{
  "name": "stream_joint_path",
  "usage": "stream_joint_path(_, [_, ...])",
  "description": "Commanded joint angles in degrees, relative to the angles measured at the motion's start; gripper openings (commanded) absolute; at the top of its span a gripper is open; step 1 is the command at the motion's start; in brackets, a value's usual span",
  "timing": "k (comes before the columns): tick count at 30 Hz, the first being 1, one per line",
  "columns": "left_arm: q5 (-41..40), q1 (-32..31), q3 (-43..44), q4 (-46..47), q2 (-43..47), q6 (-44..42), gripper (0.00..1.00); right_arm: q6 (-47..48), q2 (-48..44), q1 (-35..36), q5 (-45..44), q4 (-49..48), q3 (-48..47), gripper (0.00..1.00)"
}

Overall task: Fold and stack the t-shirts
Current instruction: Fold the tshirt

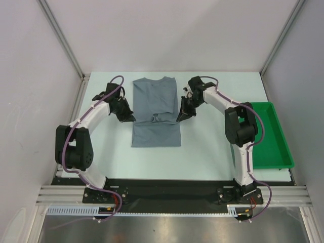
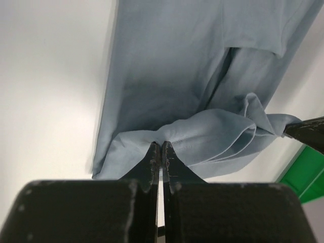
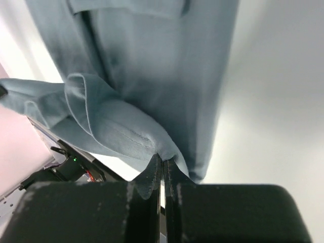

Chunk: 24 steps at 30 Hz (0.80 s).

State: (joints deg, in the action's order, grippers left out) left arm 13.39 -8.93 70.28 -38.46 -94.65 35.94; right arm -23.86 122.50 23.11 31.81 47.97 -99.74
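Presently, left jaws and right jaws each clench a t-shirt (image 1: 154, 96) edge, apparently mid-fold; next, carry the slack between them evenly toward the collar (image 1: 163, 79) beyond.

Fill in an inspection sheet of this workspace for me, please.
Surface: white table, no spills seen.
Job's things: one t-shirt, sleeves folded in, bunched across its middle.
Clutter: green tray at the table's right side.
Grippers: left gripper and right gripper both shut on the t-shirt's side edges.
Cables: purple cables, looping clear of the t-shirt.
Surroundings: pale walls, metal frame.
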Motion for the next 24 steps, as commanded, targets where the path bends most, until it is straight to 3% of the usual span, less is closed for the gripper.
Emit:
stream_joint_path(1, [-2.6, 0.8, 2.9, 0.9, -0.4, -0.5, 0.0, 1.8, 1.6, -0.9, 1.6, 0.3, -3.3, 0.0])
stream_joint_path(12, [-5.0, 1.2, 2.8, 0.9, 2.2, 0.0, 0.0, 0.7, 9.6, -1.4, 4.6, 2.3, -16.3, 0.0])
stream_joint_path(24, [-0.1, 1.6, 12.1, 1.5, -11.0, -2.5, 0.0, -0.4, 12.7, -1.5, 3.8, 3.7, -20.0, 0.0])
